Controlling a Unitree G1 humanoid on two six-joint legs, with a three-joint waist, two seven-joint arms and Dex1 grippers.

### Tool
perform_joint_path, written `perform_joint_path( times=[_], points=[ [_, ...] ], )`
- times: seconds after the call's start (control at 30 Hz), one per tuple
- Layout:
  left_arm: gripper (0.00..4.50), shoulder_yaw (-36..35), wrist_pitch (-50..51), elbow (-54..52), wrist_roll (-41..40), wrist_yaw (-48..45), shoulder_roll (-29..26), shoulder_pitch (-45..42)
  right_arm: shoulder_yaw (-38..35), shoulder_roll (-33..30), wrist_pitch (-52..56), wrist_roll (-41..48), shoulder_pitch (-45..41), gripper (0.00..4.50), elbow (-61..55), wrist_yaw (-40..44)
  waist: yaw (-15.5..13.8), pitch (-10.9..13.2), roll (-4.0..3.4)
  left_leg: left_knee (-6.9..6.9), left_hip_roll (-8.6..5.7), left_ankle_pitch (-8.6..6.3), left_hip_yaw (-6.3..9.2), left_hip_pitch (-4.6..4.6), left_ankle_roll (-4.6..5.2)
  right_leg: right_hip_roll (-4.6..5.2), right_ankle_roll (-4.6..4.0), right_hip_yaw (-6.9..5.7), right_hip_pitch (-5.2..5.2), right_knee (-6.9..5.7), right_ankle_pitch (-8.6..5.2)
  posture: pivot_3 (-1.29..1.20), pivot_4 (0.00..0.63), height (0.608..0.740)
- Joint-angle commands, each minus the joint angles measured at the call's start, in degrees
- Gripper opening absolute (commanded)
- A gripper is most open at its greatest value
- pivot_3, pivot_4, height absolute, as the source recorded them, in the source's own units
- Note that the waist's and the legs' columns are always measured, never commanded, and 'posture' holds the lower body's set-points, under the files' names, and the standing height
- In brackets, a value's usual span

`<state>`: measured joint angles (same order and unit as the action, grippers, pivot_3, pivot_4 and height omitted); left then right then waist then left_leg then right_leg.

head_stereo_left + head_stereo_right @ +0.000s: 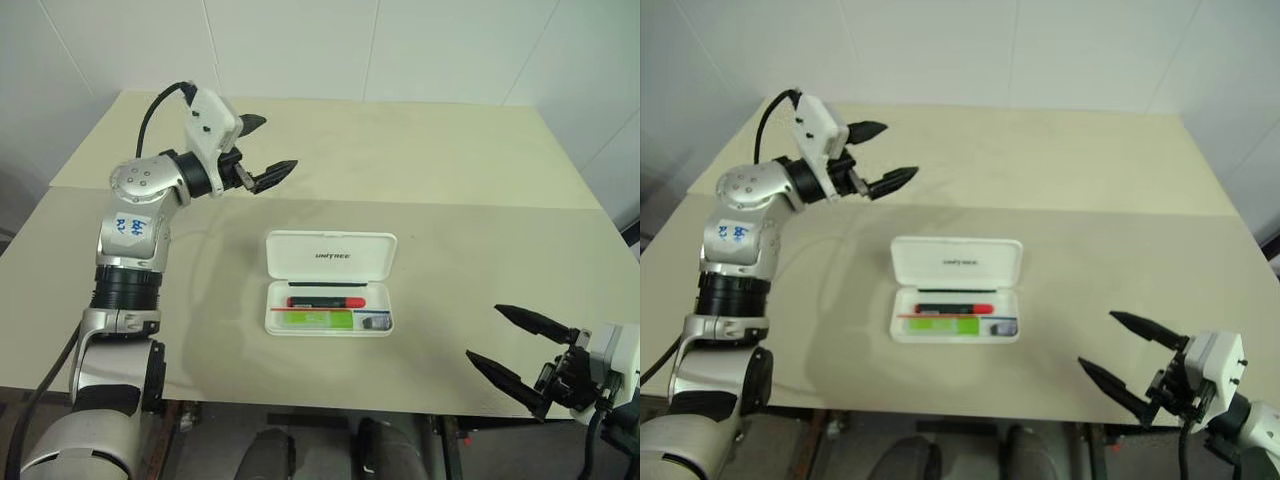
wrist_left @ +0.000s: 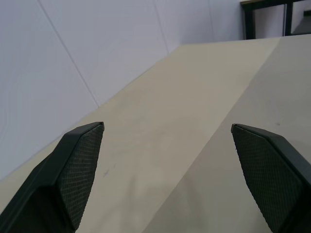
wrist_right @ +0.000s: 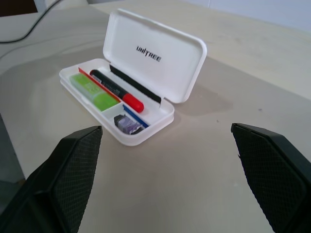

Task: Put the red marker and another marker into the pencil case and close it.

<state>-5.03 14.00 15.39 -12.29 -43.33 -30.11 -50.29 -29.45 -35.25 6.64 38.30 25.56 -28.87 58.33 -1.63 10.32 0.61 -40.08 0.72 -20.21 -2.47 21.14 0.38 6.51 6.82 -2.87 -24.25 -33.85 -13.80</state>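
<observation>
The white pencil case [image 1: 330, 258] lies open at the table's middle, its lid tilted up at the back. Inside it rest the red marker [image 3: 116, 91], black with a red end, and beside it the lime-green marker [image 3: 90, 90]. A small purple-grey piece [image 3: 127, 124] sits in the end compartment. My left gripper [image 1: 262, 150] is raised above the table to the left of and behind the case, open, with nothing between its fingers. Over the table's near right corner my right gripper [image 1: 518, 347] is open too, empty, pointing toward the case.
The cream table [image 1: 450, 170] has a seam running across behind the case. White walls stand behind it. A dark table frame [image 2: 272, 14] shows at the far side in the left wrist view.
</observation>
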Motion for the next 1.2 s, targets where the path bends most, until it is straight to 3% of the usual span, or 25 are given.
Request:
perform_joint_path(
  times=[0.03, 0.23, 0.43, 0.93, 1.2],
  points=[
    [4.07, -5.2, 4.9, -3.9, -5.0, 1.5, -0.8, 3.5, 0.0, -1.5, 0.8, 1.2, -2.0, 4.50, -0.3, -0.2, 0.2, 0.0, 0.01, 0.00, 0.01, 0.00, 0.01, 0.02, 0.00, 0.00, 0.00, 0.00, 0.00, 0.02, 0.00, 0.00, 0.150, 0.740],
    [2.14, -7.7, 12.9, -1.2, -9.9, -1.8, -2.7, 6.8, 1.6, -4.0, 4.1, 1.9, -8.4, 4.50, -0.4, -1.3, 0.3, 0.0, 0.08, -0.02, 0.02, 0.01, 0.02, -0.06, -0.03, 0.01, 0.03, 0.03, -0.01, -0.03, 0.02, 0.00, 0.150, 0.740],
    [0.04, -5.4, 18.2, 5.9, -10.3, -6.8, -5.4, 5.7, 1.9, -5.5, 6.2, 2.4, -10.8, 4.50, -0.1, -0.4, 0.1, 0.0, 0.09, -0.01, 0.02, 0.07, -0.05, 0.00, -0.11, -0.05, -0.01, -0.08, -0.01, -0.11, 0.00, 0.00, 0.150, 0.740],
    [0.04, 3.1, 27.3, 28.6, -7.1, -19.4, -4.2, -5.2, 1.1, -7.4, 8.8, 3.5, -12.1, 4.50, -1.2, 0.4, 0.2, 0.1, 0.14, -0.01, -0.02, 0.04, -0.22, -0.01, -0.07, -0.04, 0.02, -0.03, -0.01, -0.05, 0.01, 0.00, 0.150, 0.740],
    [0.04, 5.0, 28.6, 32.5, -6.7, -27.3, -2.3, -9.4, 1.1, -7.7, 8.8, 4.3, -12.5, 4.50, -0.6, 1.6, 0.2, 0.1, 0.16, -0.01, -0.01, 0.03, -0.25, 0.02, -0.05, -0.04, 0.02, -0.03, -0.02, -0.03, 0.01, 0.00, 0.150, 0.740]
  ],
)
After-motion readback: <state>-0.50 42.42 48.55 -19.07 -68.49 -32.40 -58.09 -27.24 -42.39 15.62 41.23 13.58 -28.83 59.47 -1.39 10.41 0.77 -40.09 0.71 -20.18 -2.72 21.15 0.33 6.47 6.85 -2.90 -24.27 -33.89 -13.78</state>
